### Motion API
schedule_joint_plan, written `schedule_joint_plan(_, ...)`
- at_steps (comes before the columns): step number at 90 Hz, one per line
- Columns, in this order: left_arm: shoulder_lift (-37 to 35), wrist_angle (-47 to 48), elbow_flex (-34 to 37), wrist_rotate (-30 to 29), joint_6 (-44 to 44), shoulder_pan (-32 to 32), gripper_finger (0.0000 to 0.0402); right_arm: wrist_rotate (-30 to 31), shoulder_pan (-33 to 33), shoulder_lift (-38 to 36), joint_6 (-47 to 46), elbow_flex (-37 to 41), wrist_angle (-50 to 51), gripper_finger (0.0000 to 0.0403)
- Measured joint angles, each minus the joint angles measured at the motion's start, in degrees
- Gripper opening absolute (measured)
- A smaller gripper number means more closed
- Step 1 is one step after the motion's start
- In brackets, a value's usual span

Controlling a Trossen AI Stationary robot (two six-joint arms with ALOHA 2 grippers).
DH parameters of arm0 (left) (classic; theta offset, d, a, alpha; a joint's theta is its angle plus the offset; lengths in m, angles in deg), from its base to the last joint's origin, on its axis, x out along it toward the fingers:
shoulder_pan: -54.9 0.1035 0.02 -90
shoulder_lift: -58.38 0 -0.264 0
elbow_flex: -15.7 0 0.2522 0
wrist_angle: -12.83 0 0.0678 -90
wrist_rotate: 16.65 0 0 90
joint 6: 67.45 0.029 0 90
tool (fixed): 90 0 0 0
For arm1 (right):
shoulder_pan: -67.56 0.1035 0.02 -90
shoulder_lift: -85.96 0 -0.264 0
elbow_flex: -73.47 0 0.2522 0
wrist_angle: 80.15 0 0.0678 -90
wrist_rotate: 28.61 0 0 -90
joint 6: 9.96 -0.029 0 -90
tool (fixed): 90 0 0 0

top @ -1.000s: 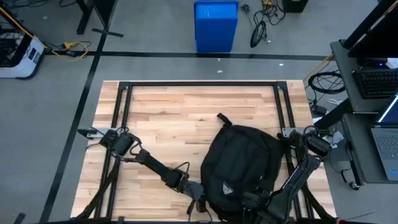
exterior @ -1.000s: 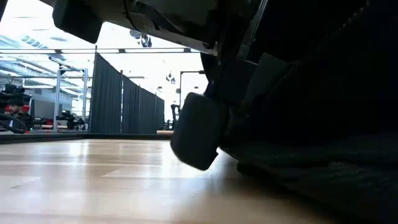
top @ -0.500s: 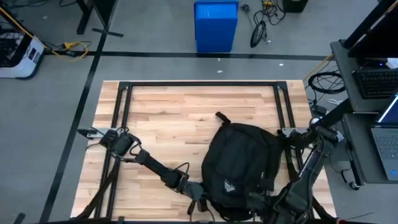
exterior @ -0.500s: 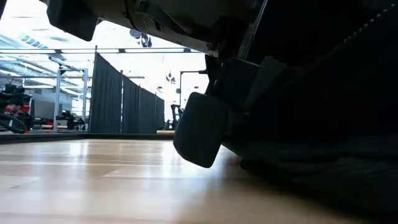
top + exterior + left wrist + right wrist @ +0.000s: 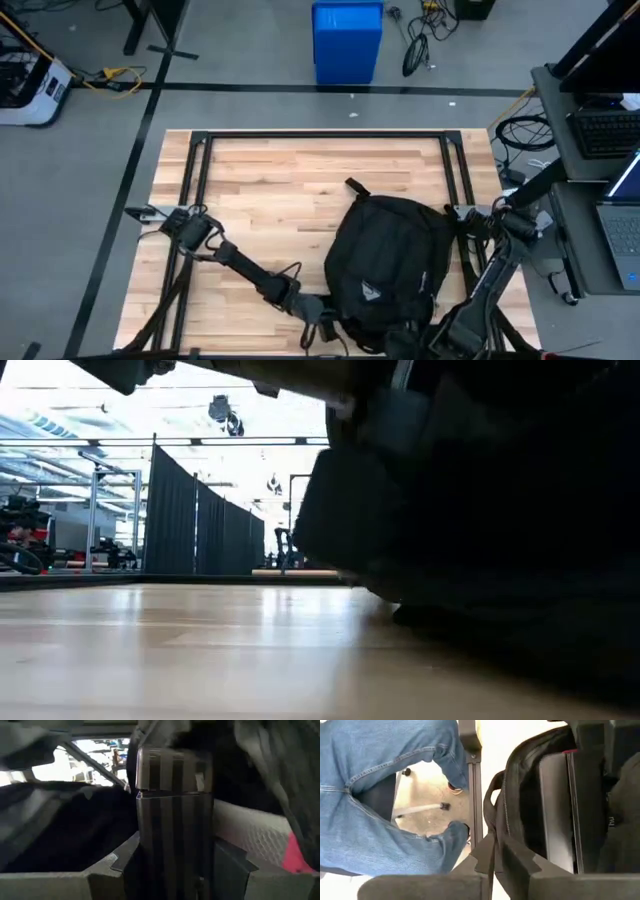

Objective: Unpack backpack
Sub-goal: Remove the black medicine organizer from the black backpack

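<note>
High view: the backpack (image 5: 385, 270) lies at the table's (image 5: 280, 190) near edge, right of centre, both arms reaching its near end. Right wrist view: right gripper (image 5: 492, 862) pinches the opening's zipper edge, holding it wide; a dark flat slab (image 5: 557, 810) sits inside. Left gripper (image 5: 172, 870) clamps a ribbed metallic box (image 5: 172, 820) inside. Likely step: extraction; next, lift it clear without snagging fabric.

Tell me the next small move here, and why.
Probably draw the left gripper back, pulling the box out of the backpack. The box sits between that gripper's fingers inside the backpack and looks gripped, while the right gripper pinches the edge of the opening, so the way out appears to be held open.
</note>
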Motion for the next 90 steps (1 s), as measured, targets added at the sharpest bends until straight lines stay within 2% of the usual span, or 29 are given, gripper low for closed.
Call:
schedule_joint_plan(36, -1.8, 0.2, 0.0, -1.5, -8.6, -0.5, 0.0166, -0.6, -2.1, 3.3, 1.3, 0.1, 4.9, 0.0006)
schedule_joint_plan(57, -1.8, 0.3, 0.0, -2.9, -10.3, -0.6, 0.0166, 0.3, -4.9, 3.4, 1.2, 0.0, 9.2, 0.0006)
schedule_joint_plan(70, -1.8, 0.3, 0.0, -5.3, -10.3, -1.3, 0.0166, 0.1, -5.3, 3.4, 4.4, 0.0, 7.5, 0.0006)
schedule_joint_plan(90, -2.1, -0.3, -0.2, -6.5, -10.3, -1.7, 0.0166, 1.1, -4.0, 3.3, 4.8, -5.5, 9.1, 0.0006)
